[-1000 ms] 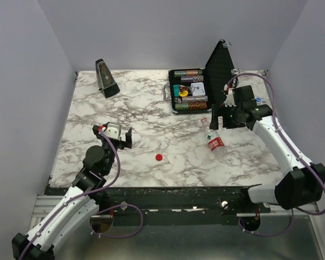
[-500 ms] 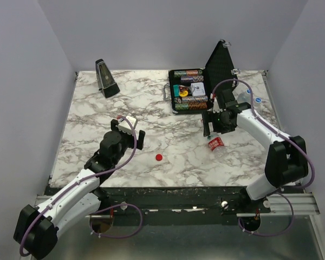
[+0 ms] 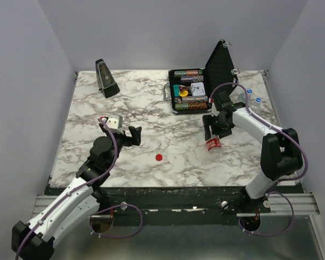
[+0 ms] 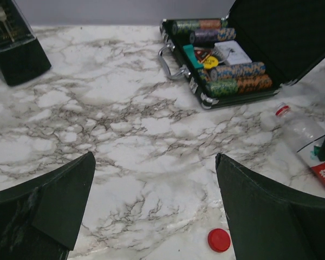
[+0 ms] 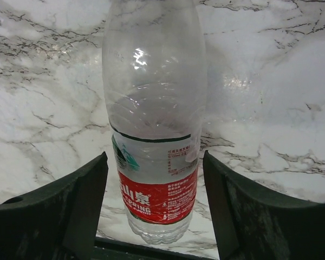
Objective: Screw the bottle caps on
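**A:** What changed in the last 1 s?

**B:** The red cap (image 3: 158, 157) hasn't moved. It lies flat on the table (image 3: 97, 103), slightly toward 6 o'clock from centre. The change is at the bottle (image 3: 213, 142), which lies on its side at 3 o'clock of the cap. The right gripper (image 3: 212, 129) has swung in from 2 o'clock and dropped over it. In the wrist view the jaws are spread, 1 finger on each side of the label and just beside the bottle. I can't tell if they touch. The bottle has turned slightly where it lies.

**A:** Left arm?

**B:** It has re-posed. The left gripper (image 3: 129, 136) ends at 10 o'clock of the cap, well apart, jaws wide and holding nothing.

**A:** Meaning for the task?

**B:** My read is that this bottle isn't capped yet. The right looks set to grab it and the left to fetch the cap. The 2 blue caps (image 3: 249, 91) are at 1 o'clock of the bottle near the table edge, too small to tell what they sit on.

**A:** Materials?

**B:** The cap is a smooth, plain red plastic disc. The bottle is clear thin plastic, waisted and glossy, with a red film label. It's round and lying on a slick marble-print top, so it will likely roll if nudged. At 12 o'clock of it is a black chip case (image 3: 219, 67) with its lid up. A dark pyramid-shaped metronome (image 3: 106, 78) stands in the 11 o'clock corner.
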